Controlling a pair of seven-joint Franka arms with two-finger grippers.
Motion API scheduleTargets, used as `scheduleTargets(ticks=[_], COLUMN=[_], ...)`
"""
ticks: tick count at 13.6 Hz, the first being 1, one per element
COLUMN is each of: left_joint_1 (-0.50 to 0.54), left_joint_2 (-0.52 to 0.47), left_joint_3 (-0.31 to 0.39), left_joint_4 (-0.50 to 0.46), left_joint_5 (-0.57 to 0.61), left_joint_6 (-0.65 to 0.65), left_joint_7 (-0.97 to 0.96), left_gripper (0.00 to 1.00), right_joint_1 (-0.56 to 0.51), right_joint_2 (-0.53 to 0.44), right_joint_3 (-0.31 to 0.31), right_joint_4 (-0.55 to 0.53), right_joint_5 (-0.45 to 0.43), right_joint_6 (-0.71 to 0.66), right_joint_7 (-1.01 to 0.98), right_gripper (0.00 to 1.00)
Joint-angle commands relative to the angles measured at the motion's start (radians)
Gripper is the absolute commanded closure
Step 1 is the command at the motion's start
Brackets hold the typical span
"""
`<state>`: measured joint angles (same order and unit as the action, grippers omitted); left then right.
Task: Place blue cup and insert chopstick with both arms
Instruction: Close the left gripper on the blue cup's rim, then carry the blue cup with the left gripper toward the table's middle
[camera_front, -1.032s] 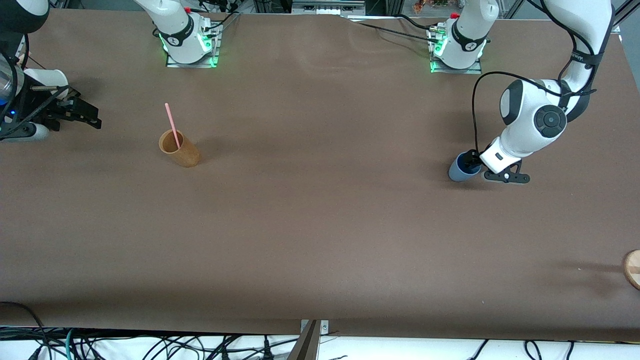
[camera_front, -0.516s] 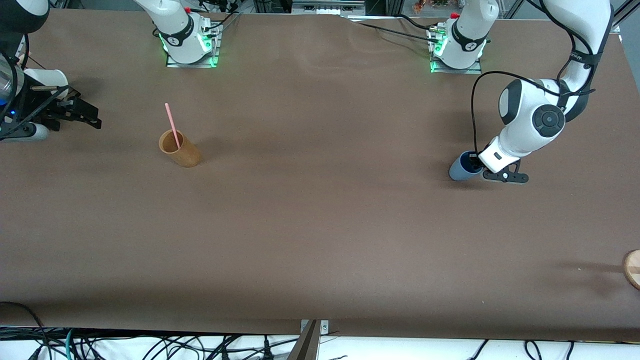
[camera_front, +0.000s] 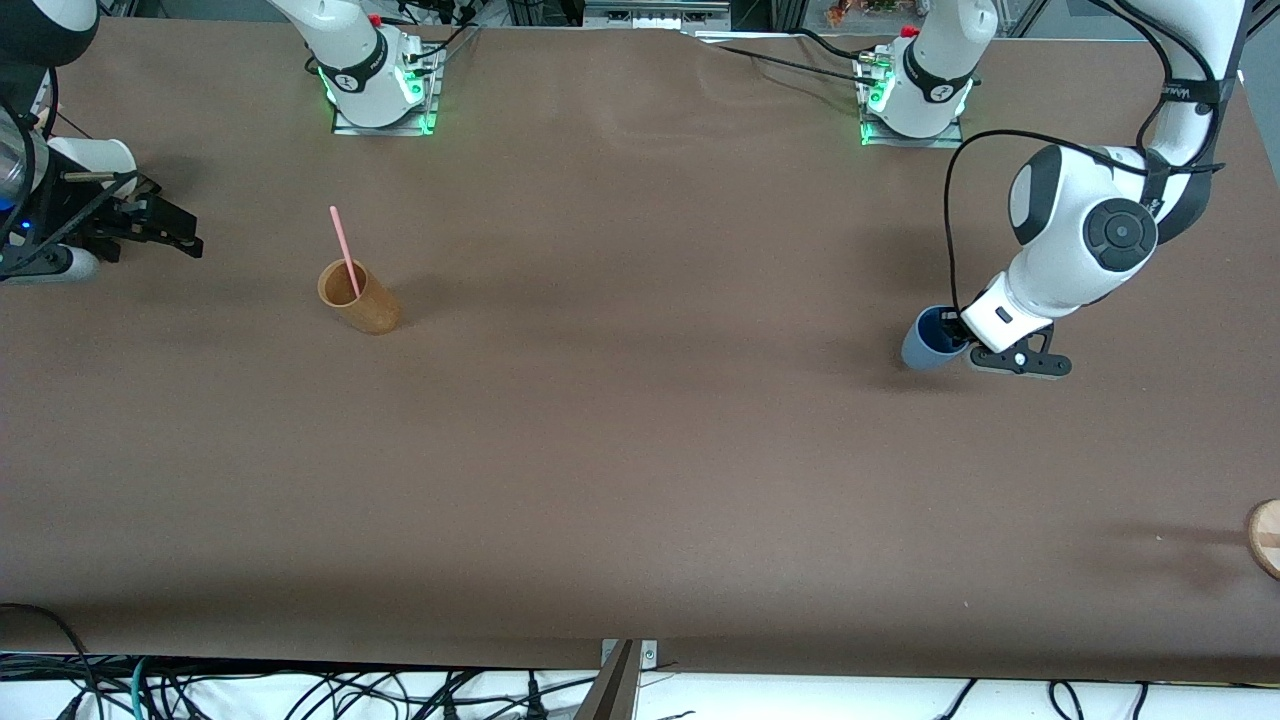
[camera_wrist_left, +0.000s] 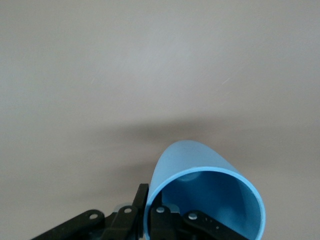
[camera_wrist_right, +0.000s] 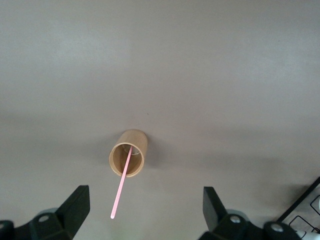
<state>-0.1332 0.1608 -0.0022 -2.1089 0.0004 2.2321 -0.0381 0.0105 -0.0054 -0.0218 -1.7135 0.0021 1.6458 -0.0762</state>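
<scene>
My left gripper (camera_front: 950, 335) is shut on the rim of the blue cup (camera_front: 925, 345) at the left arm's end of the table. In the left wrist view one finger is inside the blue cup (camera_wrist_left: 210, 190) and one outside, with the left gripper (camera_wrist_left: 150, 202) pinching the wall. The cup is tilted; I cannot tell whether its base touches the table. The pink chopstick (camera_front: 344, 248) leans in a tan-brown wooden cup (camera_front: 362, 300) near the right arm's base. My right gripper (camera_front: 168, 228) waits open and empty over the right arm's end. The right wrist view shows its gripper (camera_wrist_right: 145, 210), the chopstick (camera_wrist_right: 122, 186) and the brown cup (camera_wrist_right: 128, 152).
A round wooden object (camera_front: 1266, 538) lies at the table's edge at the left arm's end, nearer the front camera. The arm bases (camera_front: 380, 90) (camera_front: 915, 95) stand along the edge farthest from the front camera. A cable (camera_front: 955, 215) loops down to the left wrist.
The left arm has shifted slightly toward its own end of the table, and the blue cup has moved a little with it. The right arm has not moved.
</scene>
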Motion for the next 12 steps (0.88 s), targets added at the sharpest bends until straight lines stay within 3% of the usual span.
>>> scheduleTargets(ticks=[1,6,9,12], left_joint_1=[-0.116,-0.409,-0.528,-0.615], left_joint_2=[0.040,0.230,0.363,0.471], left_joint_3=[-0.007,-0.007,-0.007,-0.004], left_joint_4=[0.131,0.447,0.610,0.708], left_joint_5=[-0.022,-0.022,-0.037,-0.094], left_joint_6=[-0.063,-0.250,-0.253,-0.250], left_joint_7=[-0.138,-0.578,-0.718,-0.801], left_gripper=[1.00,1.00,1.00,1.00], right_joint_1=[0.002,0.002,0.002,0.002], right_joint_2=[0.007,0.007,0.007,0.007], right_joint_3=[0.002,0.002,0.002,0.002], right_joint_4=[0.020,0.020,0.020,0.020], right_joint_5=[0.007,0.007,0.007,0.007], right_joint_6=[-0.012,-0.012,-0.012,-0.012], right_joint_7=[0.004,0.003,0.003,0.003], right_gripper=[0.00,0.00,0.00,0.00])
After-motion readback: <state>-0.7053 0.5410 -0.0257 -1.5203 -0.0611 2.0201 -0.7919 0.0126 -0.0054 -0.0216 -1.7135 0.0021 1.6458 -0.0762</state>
